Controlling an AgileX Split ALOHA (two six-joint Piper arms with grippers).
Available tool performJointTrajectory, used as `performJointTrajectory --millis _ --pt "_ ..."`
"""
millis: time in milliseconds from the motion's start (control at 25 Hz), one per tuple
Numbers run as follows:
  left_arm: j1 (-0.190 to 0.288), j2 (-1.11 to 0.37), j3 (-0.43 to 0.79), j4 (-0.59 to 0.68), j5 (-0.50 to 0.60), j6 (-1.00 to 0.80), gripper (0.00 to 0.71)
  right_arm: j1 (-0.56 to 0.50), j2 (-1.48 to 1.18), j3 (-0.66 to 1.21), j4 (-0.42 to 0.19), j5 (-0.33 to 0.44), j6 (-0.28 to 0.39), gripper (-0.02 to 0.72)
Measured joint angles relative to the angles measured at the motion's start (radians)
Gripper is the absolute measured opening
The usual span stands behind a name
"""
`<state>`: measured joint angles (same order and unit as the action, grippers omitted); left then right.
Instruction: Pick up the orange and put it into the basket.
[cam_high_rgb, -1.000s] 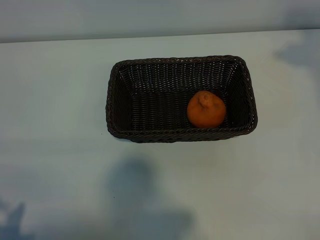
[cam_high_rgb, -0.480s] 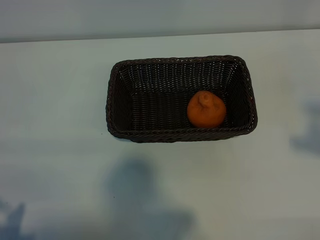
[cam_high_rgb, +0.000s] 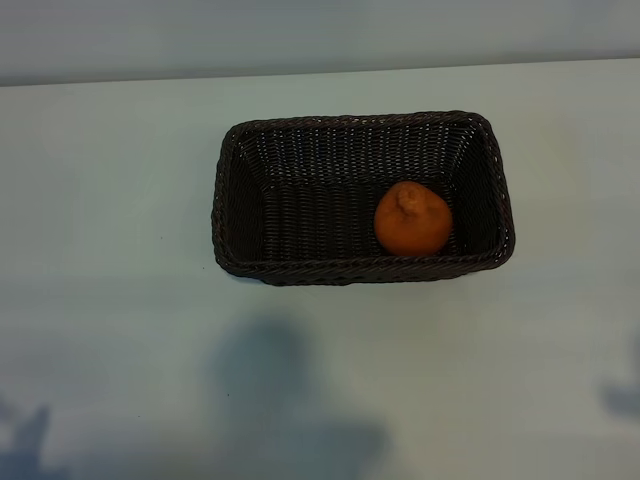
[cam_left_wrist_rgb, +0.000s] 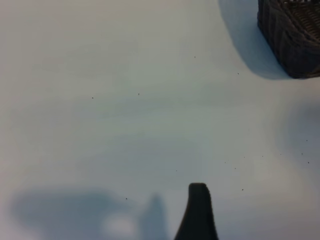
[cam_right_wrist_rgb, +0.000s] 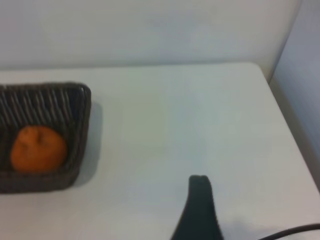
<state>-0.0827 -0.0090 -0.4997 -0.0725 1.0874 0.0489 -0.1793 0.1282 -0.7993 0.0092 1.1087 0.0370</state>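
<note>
Orange (cam_high_rgb: 412, 218) sits in basket (cam_high_rgb: 363, 270), at 4 o'clock of its floor, by the right wall. Both my grippers spread wide, empty, over bare desk (cam_high_rgb: 120, 200).

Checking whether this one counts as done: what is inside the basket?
One orange sits on the floor of the basket, near its right end, stem end up. The rest of the floor shows bare wicker. What lies directly under the orange is hidden.
</note>
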Motion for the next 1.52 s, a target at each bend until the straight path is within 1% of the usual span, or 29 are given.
performJointTrajectory --millis 40,120,240,520,920,1120,1280,1520 --pt "0.0 0.0 0.0 0.0 0.0 0.0 0.592 0.0 -0.016 0.024 -0.009 0.0 0.0 0.549" --pt "0.0 0.0 0.0 0.0 0.0 0.0 0.592 0.0 -0.048 0.073 -0.009 -0.001 0.0 0.549" --pt "0.0 0.0 0.0 0.0 0.0 0.0 0.592 0.0 -0.091 0.123 -0.033 -0.008 0.0 0.549" --pt "0.0 0.0 0.0 0.0 0.0 0.0 0.592 0.0 -0.136 0.167 -0.036 -0.029 0.003 0.549" --pt "0.0 0.0 0.0 0.0 0.0 0.001 0.592 0.0 -0.136 0.251 -0.033 -0.02 0.003 0.549" --pt "0.0 0.0 0.0 0.0 0.0 0.001 0.592 0.0 -0.136 0.309 -0.004 -0.029 0.002 0.548" --pt "0.0 0.0 0.0 0.0 0.0 0.001 0.592 0.0 -0.136 0.31 -0.001 -0.038 -0.001 0.548" --pt "0.0 0.0 0.0 0.0 0.0 0.001 0.592 0.0 -0.136 0.31 0.005 -0.038 -0.024 0.548"
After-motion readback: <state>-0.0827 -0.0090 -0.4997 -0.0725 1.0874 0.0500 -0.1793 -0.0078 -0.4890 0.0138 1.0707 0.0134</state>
